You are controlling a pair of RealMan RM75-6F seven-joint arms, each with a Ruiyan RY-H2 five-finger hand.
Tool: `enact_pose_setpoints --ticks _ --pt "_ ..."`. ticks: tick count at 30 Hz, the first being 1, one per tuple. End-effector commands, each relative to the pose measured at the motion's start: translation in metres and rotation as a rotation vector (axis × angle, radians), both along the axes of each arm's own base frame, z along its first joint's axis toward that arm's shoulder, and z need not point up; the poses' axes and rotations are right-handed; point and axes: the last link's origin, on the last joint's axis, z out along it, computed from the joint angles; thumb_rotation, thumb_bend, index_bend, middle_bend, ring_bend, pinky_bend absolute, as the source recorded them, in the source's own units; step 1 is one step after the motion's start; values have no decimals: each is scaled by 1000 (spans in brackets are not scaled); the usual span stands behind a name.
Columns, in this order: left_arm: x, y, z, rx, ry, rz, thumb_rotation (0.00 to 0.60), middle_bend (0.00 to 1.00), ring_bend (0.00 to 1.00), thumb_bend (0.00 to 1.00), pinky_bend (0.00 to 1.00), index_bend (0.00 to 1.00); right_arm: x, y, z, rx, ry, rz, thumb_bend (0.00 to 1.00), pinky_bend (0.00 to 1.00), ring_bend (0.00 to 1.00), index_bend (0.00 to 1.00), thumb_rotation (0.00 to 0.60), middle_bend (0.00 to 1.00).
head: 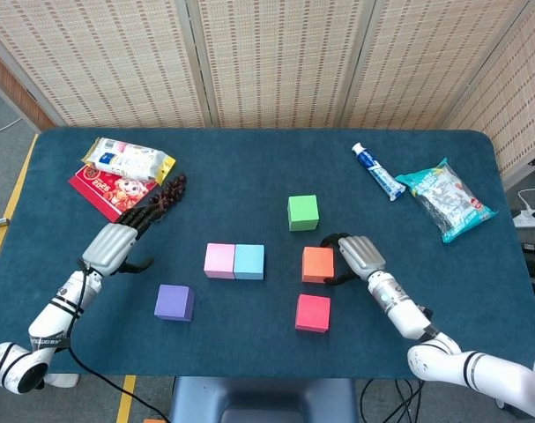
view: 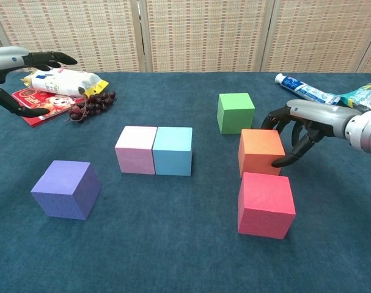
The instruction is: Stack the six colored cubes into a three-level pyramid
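On the dark blue desk (head: 249, 167) six cubes lie, none stacked yet. The pink cube (head: 219, 261) and the light blue cube (head: 249, 262) stand side by side near the middle, touching each other. The purple cube (head: 174, 302) sits alone at about 8 o'clock from this pair. The green cube (head: 303, 212) is at about 2 o'clock from the pair, and below it come the orange cube (head: 317, 264) and then the red cube (head: 313, 313) at 6 o'clock, each apart from the next one.

The right hand (head: 353, 256) is at the 3 o'clock side of the orange cube. Its fingers (view: 277, 119) curl around the far right corner and the thumb reaches the near right side; they seem to touch the cube, but whether it is truly gripped I cannot tell. The cube rests on the desk.

The left hand (head: 117, 241) hovers at the left part of the desk, fingers spread apart and holding nothing.

At 10 o'clock of the desk lie a white and yellow snack bag (head: 128, 160), a red packet (head: 110, 190) and a bunch of dark grapes (head: 170, 189). At 2 o'clock lie a toothpaste tube (head: 377, 171) and a teal bag (head: 445, 199); its contents are not clear.
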Motion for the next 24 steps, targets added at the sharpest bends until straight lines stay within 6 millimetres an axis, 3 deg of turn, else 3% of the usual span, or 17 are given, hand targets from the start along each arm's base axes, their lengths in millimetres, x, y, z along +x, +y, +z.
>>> enact_pose_setpoints --ticks 1,8,17,24 --pt "-1 0 2 6 -4 -1 600 0 0 339 76 0 3 -1 1 -6 -15 1 114 579 420 518 600 444" --pt "1 -1 9 23 -9 -11 600 0 0 340 76 0 22 -5 5 13 -46 28 129 588 443 549 600 464" --pt "0 -3 12 24 -15 -8 600 0 0 339 74 0 50 -20 -11 69 -36 54 128 590 443 543 600 464" --pt "-3 -4 12 23 -19 -4 600 0 0 337 75 0 61 -25 -23 81 -25 61 129 590 443 538 600 464"
